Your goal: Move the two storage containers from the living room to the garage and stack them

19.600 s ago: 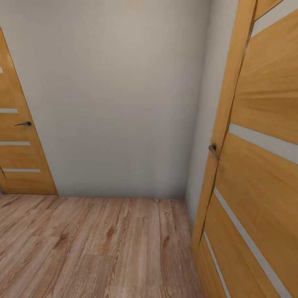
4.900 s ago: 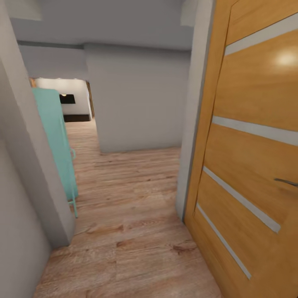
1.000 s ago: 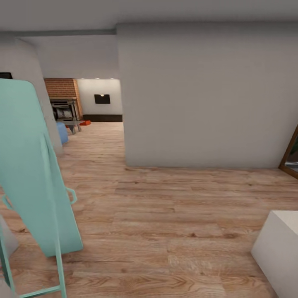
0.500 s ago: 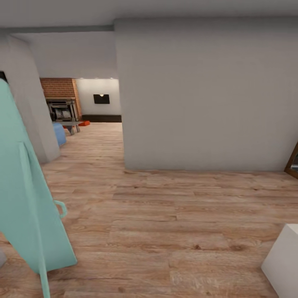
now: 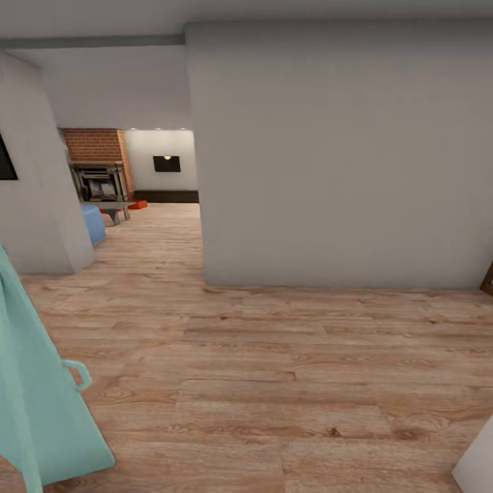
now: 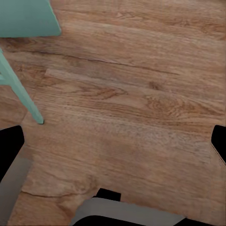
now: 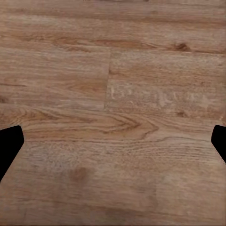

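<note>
Robot in a hallway, both pincers empty, heading for the far living room.

The left pincer [image 6: 113, 141] and right pincer [image 7: 113, 141] hang spread wide over light wood-plank flooring [image 5: 274, 383], holding nothing, likely parked for driving. A mint-green folding frame [image 5: 34, 411], cut off at near left, stands just beside the left arm. Far left, past a grey wall [image 5: 329, 157], sit a red brick fireplace [image 5: 96, 147] and one small orange-red storage container [image 5: 137, 204]; the second cannot be made out.
</note>
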You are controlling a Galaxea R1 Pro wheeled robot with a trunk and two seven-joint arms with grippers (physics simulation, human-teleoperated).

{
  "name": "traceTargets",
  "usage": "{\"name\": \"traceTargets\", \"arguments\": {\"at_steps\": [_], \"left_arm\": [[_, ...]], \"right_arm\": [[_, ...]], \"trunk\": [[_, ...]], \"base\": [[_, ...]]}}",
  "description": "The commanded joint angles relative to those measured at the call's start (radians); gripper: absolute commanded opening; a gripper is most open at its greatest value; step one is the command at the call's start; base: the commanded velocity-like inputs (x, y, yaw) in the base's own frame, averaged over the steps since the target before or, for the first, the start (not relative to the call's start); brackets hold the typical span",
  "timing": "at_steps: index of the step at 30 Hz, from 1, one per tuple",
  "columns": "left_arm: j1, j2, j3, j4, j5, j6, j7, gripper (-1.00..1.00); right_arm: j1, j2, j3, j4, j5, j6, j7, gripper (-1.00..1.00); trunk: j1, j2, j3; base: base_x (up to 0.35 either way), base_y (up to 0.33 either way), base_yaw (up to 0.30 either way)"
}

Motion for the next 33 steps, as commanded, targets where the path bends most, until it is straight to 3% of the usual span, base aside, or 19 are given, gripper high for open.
{"name": "traceTargets", "arguments": {"at_steps": [1,33], "left_arm": [[-0.001,0.000,0.008,0.003,-0.007,-0.005,0.002,1.00],[-0.001,-0.001,0.008,-0.020,-0.009,-0.005,0.000,1.00]], "right_arm": [[0.000,0.000,-0.002,-0.002,0.005,-0.001,0.001,1.00],[0.000,0.000,-0.002,-0.002,0.005,-0.003,-0.002,1.00]], "trunk": [[0.001,0.000,-0.001],[0.001,0.000,-0.001]], "base": [[0.325,0.000,0.000],[0.327,0.000,0.000]]}}
